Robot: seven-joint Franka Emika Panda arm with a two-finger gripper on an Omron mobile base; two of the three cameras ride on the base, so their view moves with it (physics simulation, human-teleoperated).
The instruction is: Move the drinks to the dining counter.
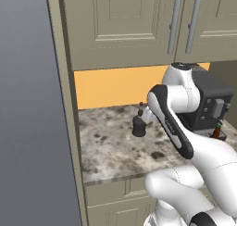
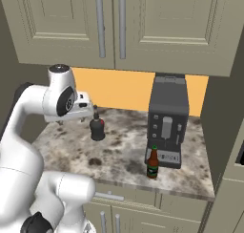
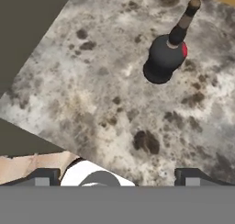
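The squat black bottle [image 1: 139,125] stands upright on the speckled worktop [image 1: 111,151], a little right of the middle of the left base view, its thin neck rising toward the orange back wall [image 1: 115,86]. In the right base view the same bottle [image 2: 97,128] sits left of centre, just beside the white hand of the arm, which reaches in from the left edge. In the hand view it [image 3: 166,58] lies in the upper right of the frame, a red patch showing on its shoulder and its narrow neck pointing to the upper right corner.

The gripper [image 3: 119,175] is spread wide: its two dark fingertips stand far apart at the bottom of the hand view, one at lower left and one at lower right, with part of a white object and bare worktop between them. It touches neither bottle; the black bottle is well above it in that frame.

The second bottle [image 2: 152,163], brown with a green cap, stands upright in the lower middle-right of the right base view, just in front of the black coffee machine [image 2: 167,122] and near the worktop's front edge. In the left base view it [image 1: 216,131] peeks out at the right edge, beside the machine and partly behind the arm. Beige cabinet doors [image 2: 119,22] with long handles fill the top of both base views
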